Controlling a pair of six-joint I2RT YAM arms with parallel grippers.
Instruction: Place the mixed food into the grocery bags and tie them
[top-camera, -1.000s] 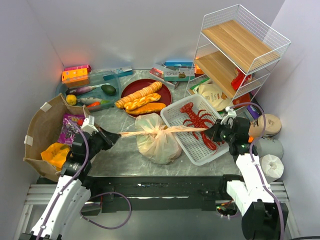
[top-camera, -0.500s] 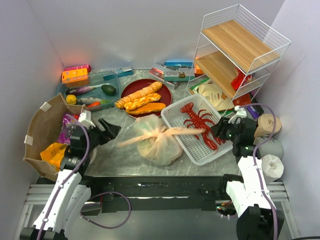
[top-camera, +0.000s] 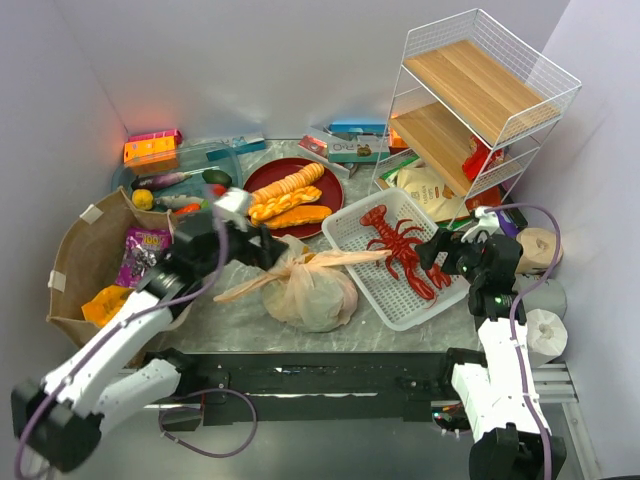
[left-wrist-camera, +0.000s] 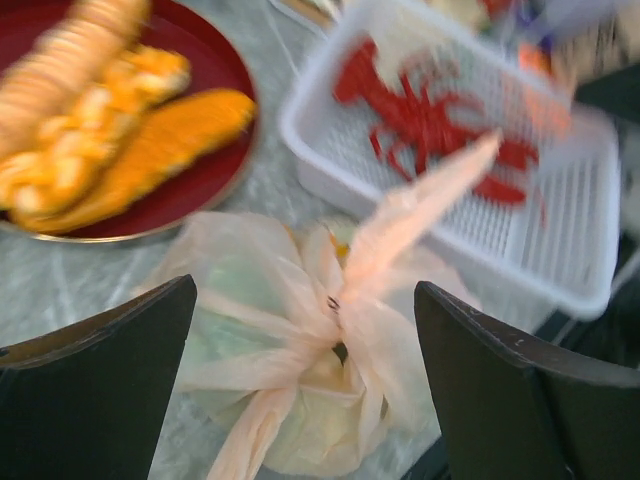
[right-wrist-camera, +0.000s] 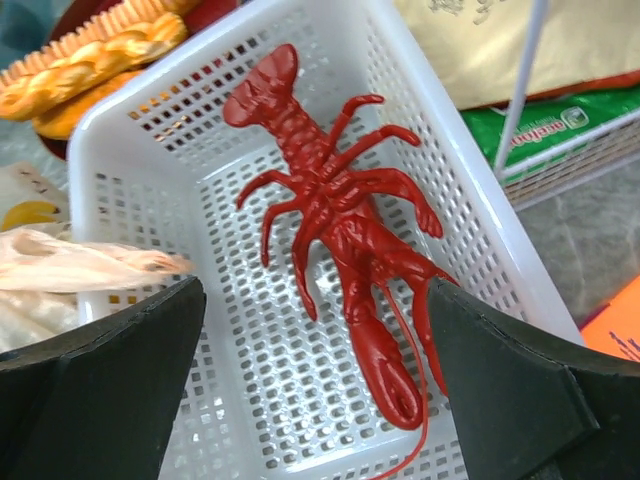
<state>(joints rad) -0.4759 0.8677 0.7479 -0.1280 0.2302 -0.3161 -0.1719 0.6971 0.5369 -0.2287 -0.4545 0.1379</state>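
Top external view puts the tan plastic bag (top-camera: 305, 292) on the counter (top-camera: 220, 312), between the red plate (top-camera: 262, 180) and the white slotted basket (top-camera: 378, 303). It bulges with groceries and is cinched at the top by a knot (top-camera: 322, 263). One twisted tail (top-camera: 240, 288) trails toward the left arm. The other tail (top-camera: 358, 257) lies over the basket's edge, near the red lobster (top-camera: 400, 250).

The left gripper (top-camera: 270, 250) hangs just beside the knot, jaws spread wide and empty. The right gripper (top-camera: 435, 258) hovers over the basket, jaws equally wide, holding nothing.

The film looks thin, soft and slippery. It will likely slump and shift around its lumpy load, and pinching the belly could stretch or tear it. The safer hold is probably a tail close to the knot, where the plastic is bunched thick.

The brown paper bag (top-camera: 80, 265) stands open at the left with a purple packet (top-camera: 140, 252) and an orange packet (top-camera: 108, 305) inside. Its stiff walls should keep their shape, so its rim suits a grip.
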